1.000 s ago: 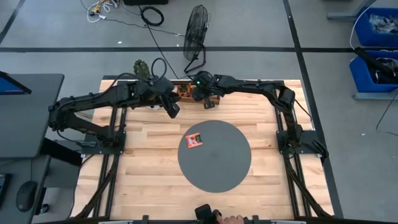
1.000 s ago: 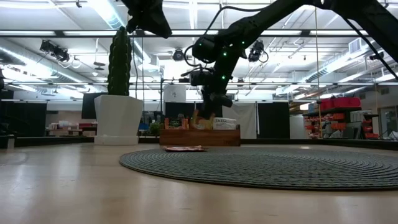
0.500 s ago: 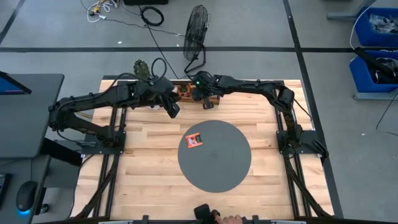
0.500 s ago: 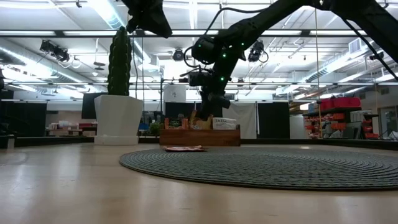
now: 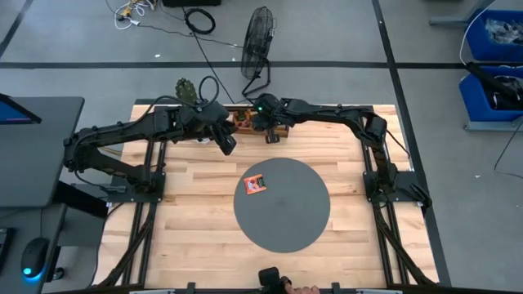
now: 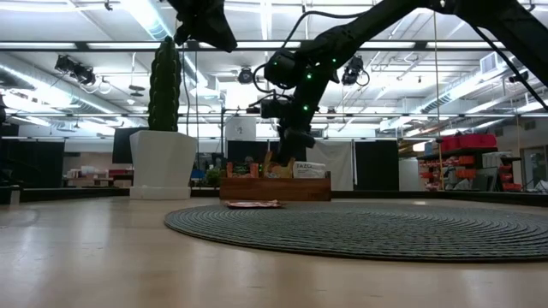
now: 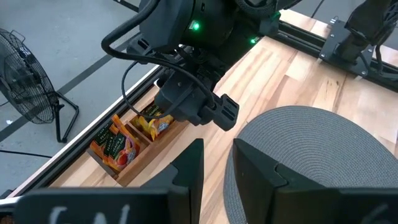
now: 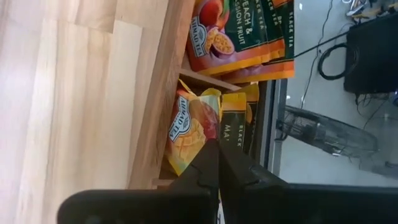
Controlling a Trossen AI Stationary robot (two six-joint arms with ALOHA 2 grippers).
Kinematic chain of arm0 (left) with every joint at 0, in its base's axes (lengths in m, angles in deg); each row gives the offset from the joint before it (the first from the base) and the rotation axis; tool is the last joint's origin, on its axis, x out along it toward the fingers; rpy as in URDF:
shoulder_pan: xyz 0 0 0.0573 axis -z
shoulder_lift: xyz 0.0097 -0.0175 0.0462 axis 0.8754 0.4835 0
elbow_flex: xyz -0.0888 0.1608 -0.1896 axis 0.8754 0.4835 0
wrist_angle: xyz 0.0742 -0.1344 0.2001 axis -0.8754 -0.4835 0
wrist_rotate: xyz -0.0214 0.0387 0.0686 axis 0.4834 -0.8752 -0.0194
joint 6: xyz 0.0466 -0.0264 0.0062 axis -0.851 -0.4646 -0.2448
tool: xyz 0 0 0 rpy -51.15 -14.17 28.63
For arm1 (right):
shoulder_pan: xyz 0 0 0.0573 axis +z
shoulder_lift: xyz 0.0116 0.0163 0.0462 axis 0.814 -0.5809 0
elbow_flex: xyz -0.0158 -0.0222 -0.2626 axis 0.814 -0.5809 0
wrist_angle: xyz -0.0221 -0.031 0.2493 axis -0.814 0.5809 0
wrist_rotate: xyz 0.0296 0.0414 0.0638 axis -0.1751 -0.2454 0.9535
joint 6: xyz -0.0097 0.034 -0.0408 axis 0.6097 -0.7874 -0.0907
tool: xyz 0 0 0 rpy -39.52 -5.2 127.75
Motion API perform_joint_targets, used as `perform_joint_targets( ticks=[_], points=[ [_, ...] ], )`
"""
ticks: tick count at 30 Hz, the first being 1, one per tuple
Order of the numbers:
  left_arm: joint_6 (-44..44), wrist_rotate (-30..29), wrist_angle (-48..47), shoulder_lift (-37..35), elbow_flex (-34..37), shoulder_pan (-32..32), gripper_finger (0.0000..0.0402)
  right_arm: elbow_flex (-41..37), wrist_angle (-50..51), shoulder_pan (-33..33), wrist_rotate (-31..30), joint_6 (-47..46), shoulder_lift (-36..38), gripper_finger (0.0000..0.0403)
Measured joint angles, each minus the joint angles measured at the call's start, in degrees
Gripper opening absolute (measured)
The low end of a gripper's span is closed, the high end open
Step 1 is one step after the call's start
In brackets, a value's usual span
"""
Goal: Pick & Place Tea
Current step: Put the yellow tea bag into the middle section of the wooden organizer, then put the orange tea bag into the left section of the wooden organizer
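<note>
A brown wooden tray (image 5: 239,122) at the table's far edge holds several tea sachets standing upright. My right gripper (image 8: 214,149) reaches down into it and is shut on a yellow-orange sachet (image 8: 189,127). One orange and red sachet (image 5: 256,184) lies flat on the far left part of the grey disc (image 5: 282,216). My left gripper (image 7: 217,165) hangs open above the table, left of the tray and beyond the disc's far left rim, with nothing between its fingers. My right gripper pinches the yellow-orange sachet at its upper edge (image 8: 205,134) between its two fingertips. It comes slanting down from the table's right side. The fingertips hide the exact spot. The sachet stays in the tray, tilted among the others (image 7: 155,121).
A white pot with a cactus (image 6: 163,162) stands at the far left, beside the tray. A floor fan (image 5: 260,37) is beyond the table. A person's hand (image 5: 302,288) shows at the near edge. Bare wood lies left and right of the disc.
My right gripper has rolled a little about its own pointing line, staying in place over the tray and shut.
</note>
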Motion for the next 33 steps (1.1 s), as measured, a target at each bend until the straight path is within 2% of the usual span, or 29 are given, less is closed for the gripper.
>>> perform_joint_targets(
  ticks=[7,15,19,28,33],
  points=[
    [0.0,0.0,-0.01,0.0,0.02,0.0,0.0087,0.0,-0.3,-0.26,3.99,-0.46,0.0,0.0],
    [0.0,0.02,-0.02,0.0,0.02,0.0,0.0087,0.0,-0.62,-1.02,2.95,-1.98,0.0,0.0006],
    [-0.05,0.02,-0.02,0.0,0.02,0.0,0.0087,0.0,0.16,-1.2,2.78,-2.41,0.0,0.0041],
    [-0.04,0.01,-0.02,0.0,0.02,0.0,0.0087,0.0,-1.2,-1.11,2.95,-5.81,0.0,0.0148],
    [0.01,0.01,-0.02,0.01,0.02,0.0,0.0087,0.0,-3.22,-1.09,2.97,-7.76,0.04,0.018]
  ],
)
